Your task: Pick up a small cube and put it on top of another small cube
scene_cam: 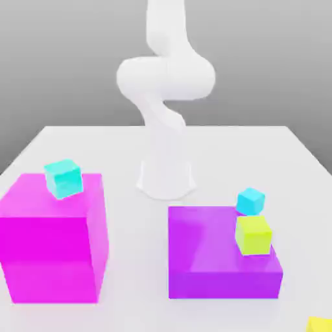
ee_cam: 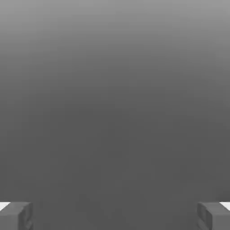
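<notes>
- Grey, featureless backdrop is surrounding a pale table (scene_cam: pixel 214 146), with the white arm (scene_cam: pixel 165 117) rising from its base near the table's middle.
- Two grey fingers (ee_cam: pixel 17 215) are sitting at opposite edges of the hand view, spread wide apart with nothing between them; the gripper (ee_cam: pixel 115 216) is holding nothing and facing blank grey, so no cube is lined up under it yet.
- A sliver of the small cube (scene_cam: pixel 320 324), bright yellow, is peeking in at the bottom corner on the exterior view's right, low on the table and well apart from everything else.
- The turquoise cube (scene_cam: pixel 63 177), the likely target, is sitting on top of the big magenta block (scene_cam: pixel 52 237) on the exterior view's left, tilted relative to the block's edges.
- Main risk, as I judge it: mistaken identity. A lime-yellow cube (scene_cam: pixel 253 235) is resting on the purple block (scene_cam: pixel 220 256), and a bluer cyan cube (scene_cam: pixel 250 201) is sitting just behind it; either could be taken for the real pair.
- The yellow cube is lying near the table's margin, so a clumsy closing of the fingers could be nudging it off the edge.
- Placement looks delicate too: the target is small, raised and rotated, so an off-centre or misaligned release may be tipping the yellow cube off, or knocking the turquoise one off the magenta block.
- Carrying across the table, the arm risks clipping the purple block and its cubes if it travels low.
</notes>
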Tool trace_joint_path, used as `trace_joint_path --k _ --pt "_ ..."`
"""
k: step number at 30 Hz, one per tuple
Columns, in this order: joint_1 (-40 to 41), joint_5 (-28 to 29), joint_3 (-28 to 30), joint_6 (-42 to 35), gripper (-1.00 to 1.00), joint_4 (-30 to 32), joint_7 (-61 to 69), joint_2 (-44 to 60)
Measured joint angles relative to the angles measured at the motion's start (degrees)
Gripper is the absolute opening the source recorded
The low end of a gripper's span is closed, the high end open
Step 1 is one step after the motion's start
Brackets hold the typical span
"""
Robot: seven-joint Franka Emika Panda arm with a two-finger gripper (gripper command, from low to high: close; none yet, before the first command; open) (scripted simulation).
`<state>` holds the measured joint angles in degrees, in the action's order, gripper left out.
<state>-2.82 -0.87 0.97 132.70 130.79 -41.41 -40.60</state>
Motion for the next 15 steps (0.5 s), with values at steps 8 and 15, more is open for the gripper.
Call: trace_joint_path --k 8,15 --pt "-8.01 -3.41 2.12 2.96 0.00 -3.23 14.77 17.01" --pt "-12.53 -6.03 1.48 5.48 0.00 -6.01 27.21 31.58"
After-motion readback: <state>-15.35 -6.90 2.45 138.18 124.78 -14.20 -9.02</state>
